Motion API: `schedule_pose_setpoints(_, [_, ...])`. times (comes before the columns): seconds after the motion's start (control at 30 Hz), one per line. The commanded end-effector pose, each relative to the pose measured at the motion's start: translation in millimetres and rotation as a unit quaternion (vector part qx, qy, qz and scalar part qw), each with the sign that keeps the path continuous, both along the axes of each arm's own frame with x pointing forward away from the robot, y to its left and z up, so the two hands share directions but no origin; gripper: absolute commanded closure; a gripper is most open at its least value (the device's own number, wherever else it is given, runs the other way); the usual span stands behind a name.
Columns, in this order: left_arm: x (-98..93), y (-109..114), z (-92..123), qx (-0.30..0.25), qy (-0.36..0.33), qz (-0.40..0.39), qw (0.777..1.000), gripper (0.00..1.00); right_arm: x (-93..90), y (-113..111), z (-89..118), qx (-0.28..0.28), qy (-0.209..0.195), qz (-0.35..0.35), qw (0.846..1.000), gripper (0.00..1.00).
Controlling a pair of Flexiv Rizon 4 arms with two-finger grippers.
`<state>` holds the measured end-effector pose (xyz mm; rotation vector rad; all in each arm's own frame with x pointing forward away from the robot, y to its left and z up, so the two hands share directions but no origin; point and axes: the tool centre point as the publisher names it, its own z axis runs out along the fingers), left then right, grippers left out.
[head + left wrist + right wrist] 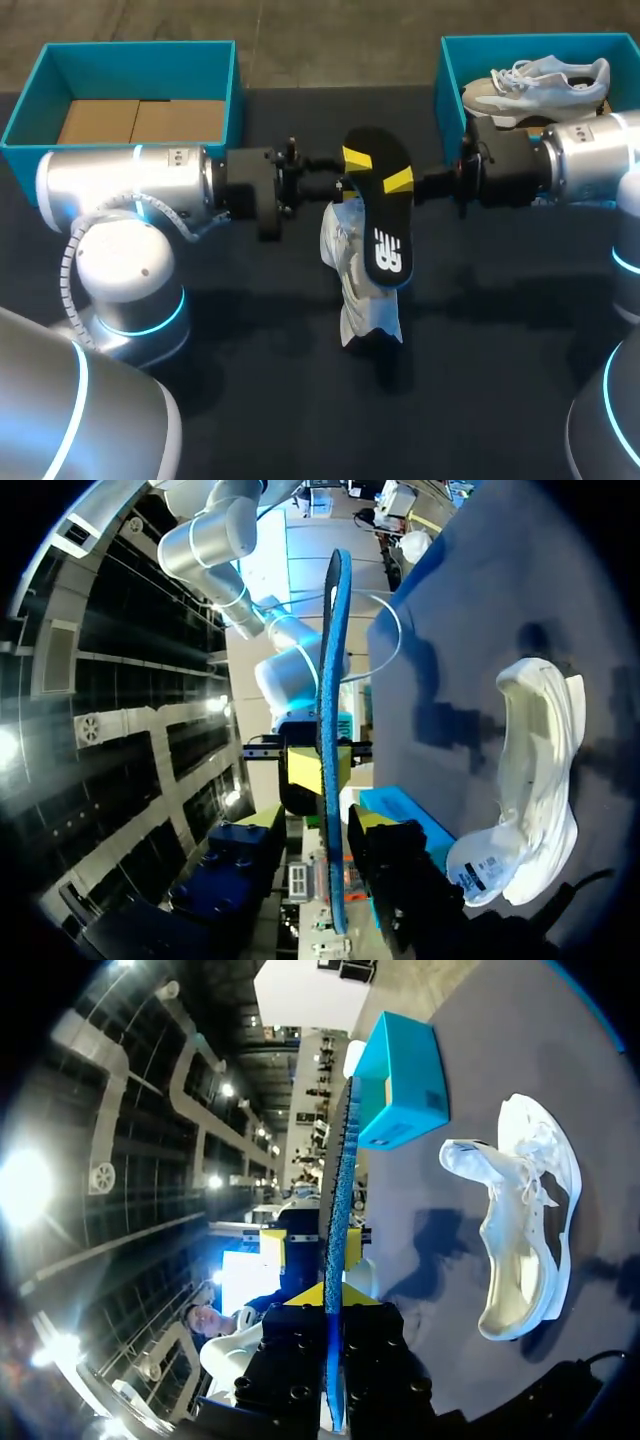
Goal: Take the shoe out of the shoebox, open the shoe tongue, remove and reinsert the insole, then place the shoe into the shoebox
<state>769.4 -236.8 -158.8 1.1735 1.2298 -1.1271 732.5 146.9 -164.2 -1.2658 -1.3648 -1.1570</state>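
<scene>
Your right pincer point(326, 1298) is clenched on the insole point(337, 1210), which stands edge-on between its fingertips as a thin dark blade with a blue rim. Your left pincer point(357, 160) meets the same insole from the opposite side, but it is still closing and does not yet grip. Only the head view gives you the insole's black face with its white mark, held in the air over the white shoe point(355, 275) on the dark table point(250, 400) beneath both pincers. Farther off, a teal shoebox point(140, 45) floored with cardboard sits beyond the left pincer, and a second shoebox point(450, 70) holding a pale shoe point(540, 85) beyond the right.
</scene>
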Motion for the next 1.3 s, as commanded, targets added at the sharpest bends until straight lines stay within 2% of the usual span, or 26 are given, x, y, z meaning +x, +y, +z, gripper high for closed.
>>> schedule_pose_setpoints(0.03, [1.0, -7, -3, -0.006, 0.001, 0.002, 1.000, 0.65, 0.0, 5, -1, 0.001, -0.002, -0.001, 1.000, 1.00])
schedule_pose_setpoints(0.27, [2.0, -12, -4, -0.016, 0.004, 0.014, 1.000, 0.74, 0.3, 7, -1, 0.003, -0.005, 0.000, 1.000, 1.00])
schedule_pose_setpoints(0.4, [2.5, -14, -5, -0.018, 0.004, 0.016, 1.000, 0.75, -0.4, 9, 1, 0.005, -0.006, 0.001, 1.000, 1.00])
schedule_pose_setpoints(0.57, [3.1, -16, -6, -0.018, 0.003, 0.016, 1.000, 0.89, -0.7, 9, 1, 0.006, -0.007, 0.001, 1.000, 1.00])
schedule_pose_setpoints(0.63, [3.5, -16, -7, -0.017, 0.003, 0.018, 1.000, 0.89, -0.7, 9, 1, 0.006, -0.008, 0.001, 1.000, 1.00])
schedule_pose_setpoints(0.8, [4.3, -14, -11, -0.016, 0.010, 0.023, 1.000, 1.00, -0.8, 8, 0, 0.006, -0.006, 0.001, 1.000, 1.00])
schedule_pose_setpoints(0.9, [4.3, -13, -12, -0.013, 0.016, 0.023, 1.000, 1.00, -0.5, 7, 0, 0.006, -0.008, -0.002, 1.000, 1.00])
schedule_pose_setpoints(0.93, [4.2, -13, -12, -0.013, 0.020, 0.023, 0.999, 1.00, -0.6, 6, 0, 0.006, -0.008, -0.003, 1.000, 0.74])
schedule_pose_setpoints(0.97, [4.0, -13, -12, -0.012, 0.023, 0.021, 0.999, 1.00, -1.1, 4, -1, 0.003, -0.013, -0.008, 1.000, 0.41])
schedule_pose_setpoints(1.0, [3.8, -12, -13, -0.011, 0.029, 0.019, 0.999, 1.00, -1.5, 3, -2, 0.002, -0.015, -0.010, 1.000, 0.00])
schedule_pose_setpoints(1.13, [-1.9, -10, -15, -0.014, 0.048, 0.003, 0.999, 1.00, -3.9, -7, -6, -0.012, -0.046, -0.017, 0.999, 0.00])
schedule_pose_setpoints(1.3, [-11.6, -4, -19, -0.019, 0.096, -0.012, 0.995, 1.00, -5.7, -25, -6, -0.053, -0.142, -0.033, 0.988, 0.00])
